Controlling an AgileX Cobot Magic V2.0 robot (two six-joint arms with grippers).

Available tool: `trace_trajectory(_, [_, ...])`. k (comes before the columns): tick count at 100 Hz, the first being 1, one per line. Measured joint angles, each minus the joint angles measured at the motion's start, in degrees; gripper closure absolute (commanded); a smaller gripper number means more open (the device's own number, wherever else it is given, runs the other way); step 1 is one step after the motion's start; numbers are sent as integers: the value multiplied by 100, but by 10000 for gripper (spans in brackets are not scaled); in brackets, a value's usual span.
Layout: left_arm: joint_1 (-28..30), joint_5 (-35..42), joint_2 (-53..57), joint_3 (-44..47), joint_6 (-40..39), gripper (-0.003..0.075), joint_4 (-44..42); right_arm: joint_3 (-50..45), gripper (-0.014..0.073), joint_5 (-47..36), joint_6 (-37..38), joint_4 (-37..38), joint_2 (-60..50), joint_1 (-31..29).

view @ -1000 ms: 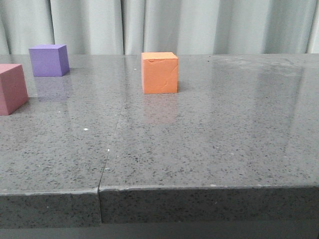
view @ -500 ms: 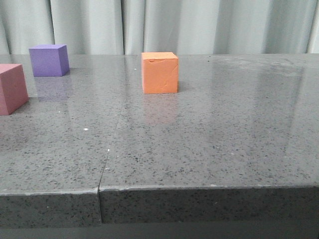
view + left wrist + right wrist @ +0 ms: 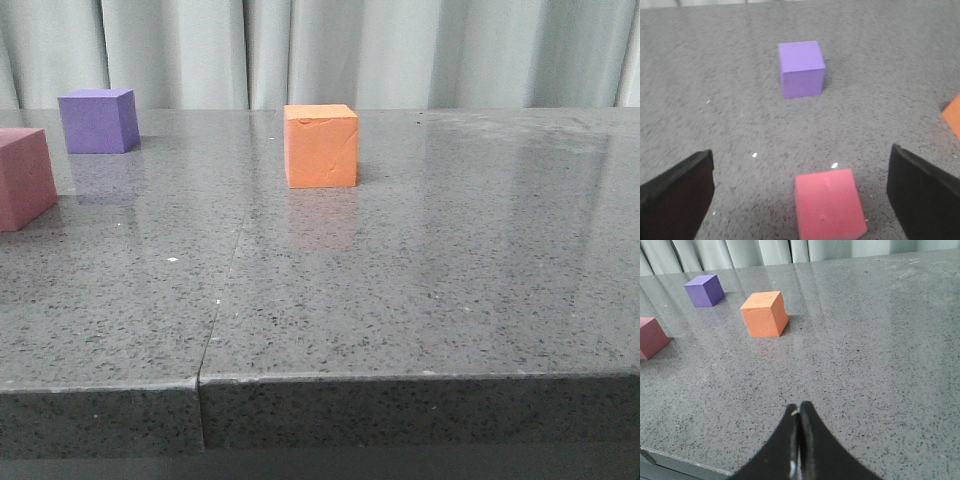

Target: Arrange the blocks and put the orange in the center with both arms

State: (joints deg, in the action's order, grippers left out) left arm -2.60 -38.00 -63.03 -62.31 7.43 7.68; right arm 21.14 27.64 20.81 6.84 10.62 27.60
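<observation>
Left gripper [image 3: 800,200]: fingers spread wide apart, nothing between them in contact; the pink-red cube [image 3: 829,204] sits on the stone between the fingers, nearer the right-hand one, apparently untouched, though the lower edge of the wrist view reaches the near part of the cube. Right gripper [image 3: 799,437]: fingers pressed together, empty, hovering over bare tabletop [image 3: 430,290] near its front edge. Beyond the left gripper stands the purple cube [image 3: 801,69], well apart from the pink-red one. The orange cube [image 3: 320,146] rests upright near the middle of the table, clear of both grippers. Across the front views over the last second, no block has shifted and neither arm enters the frame. Judgement: arrangement has not started; the left arm is still moving high above the table, not yet lined up for a grasp.
</observation>
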Motion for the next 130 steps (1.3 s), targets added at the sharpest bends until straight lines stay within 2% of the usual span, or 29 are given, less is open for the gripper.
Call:
trace_trajectory(39, [-1027, -792, -1348, -1675, 2391, 48, 795, 0, 609, 0, 11, 0, 0, 0])
trace_trajectory(68, [-1740, -1565, -2389, -2784, 4074, 48, 894, 0, 609, 0, 11, 0, 0, 0])
trace_trajectory(95, [-2126, -1929, -3392, -3586, 4812, 48, 884, 0, 609, 0, -6, 0, 0, 0])
trace_trajectory(110, [-2311, -1844, -3848, -3821, 5359, 48, 874, 0, 609, 0, -6, 0, 0, 0])
trace_trajectory(130, [-2516, -1637, -4307, -3875, 5551, 48, 874, 0, 609, 0, -6, 0, 0, 0])
